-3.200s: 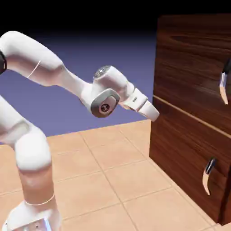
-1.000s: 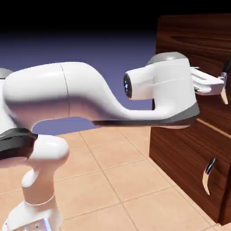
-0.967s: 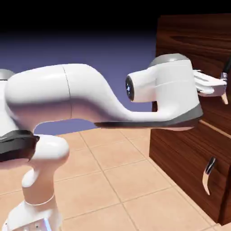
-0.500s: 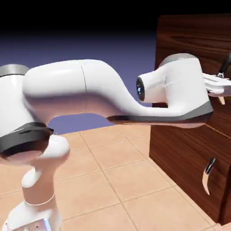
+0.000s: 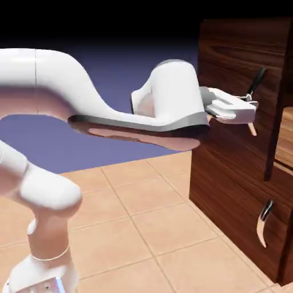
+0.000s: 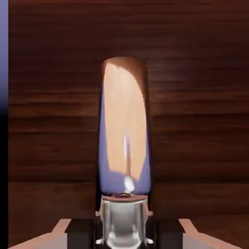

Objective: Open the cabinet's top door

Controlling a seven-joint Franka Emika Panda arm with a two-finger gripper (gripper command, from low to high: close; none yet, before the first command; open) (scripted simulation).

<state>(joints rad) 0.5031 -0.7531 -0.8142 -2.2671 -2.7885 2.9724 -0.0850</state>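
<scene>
The cabinet [image 5: 220, 197] stands at the exterior view's right, dark wood grain. Its top door [image 5: 234, 60] stands swung out a little, its free edge away from the body so that pale inner wood [image 5: 285, 137] shows behind it. My gripper [image 5: 250, 109] is shut on the top door's curved silver-and-black handle [image 5: 257, 79]. In the hand view that shiny handle [image 6: 125, 136] rises upright from between the fingertips [image 6: 80, 234], mirroring floor and backdrop, with the door's wood [image 6: 204, 97] filling the frame behind it.
The shorter lower panel [image 5: 237, 189] is shut, its own curved handle [image 5: 264, 222] untouched. My white arm [image 5: 114, 109] stretches level from the exterior view's left to the door. A tan tiled floor [image 5: 149, 223] lies below.
The jaws closed on the top door's handle, then the hand drew back to the left. The door has swung out with it, and a gap has appeared at its free edge.
</scene>
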